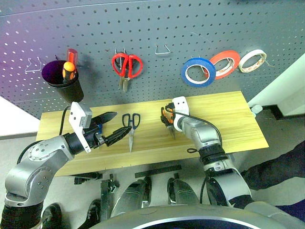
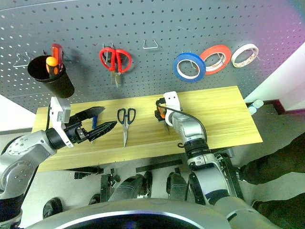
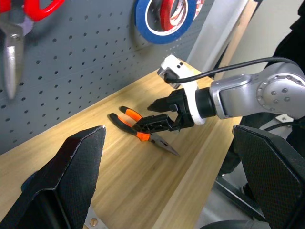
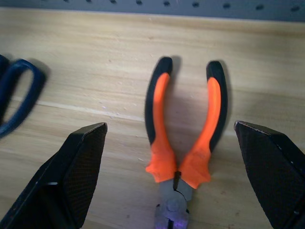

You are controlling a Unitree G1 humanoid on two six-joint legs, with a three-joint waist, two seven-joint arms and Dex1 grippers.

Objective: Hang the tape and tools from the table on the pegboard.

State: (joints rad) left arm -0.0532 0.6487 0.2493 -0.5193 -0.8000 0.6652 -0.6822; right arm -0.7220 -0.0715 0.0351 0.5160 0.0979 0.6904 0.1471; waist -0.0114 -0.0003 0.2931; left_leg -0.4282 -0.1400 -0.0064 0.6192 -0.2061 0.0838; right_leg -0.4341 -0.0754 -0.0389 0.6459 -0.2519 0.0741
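Pliers [image 4: 183, 143] framed between spread right end effector [image 3: 155, 114] fingers; left end effector [image 1: 110, 128] spread, empty

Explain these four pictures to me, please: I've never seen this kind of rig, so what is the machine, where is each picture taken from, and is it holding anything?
This is a humanoid robot with two arms, each ending in a two-fingered black gripper. The two wide pictures come from its head, looking down over a wooden table against a grey pegboard. The two close pictures come from cameras on its wrists.

On the table lie orange-and-black pliers and dark-handled scissors. A blue tape roll already hangs on the pegboard, beside a red-orange roll and a whitish roll; red scissors and a black cup of screwdrivers hang further left.

Nothing is held. The right gripper is open, poised right at the pliers. The left gripper is open, near the scissors.
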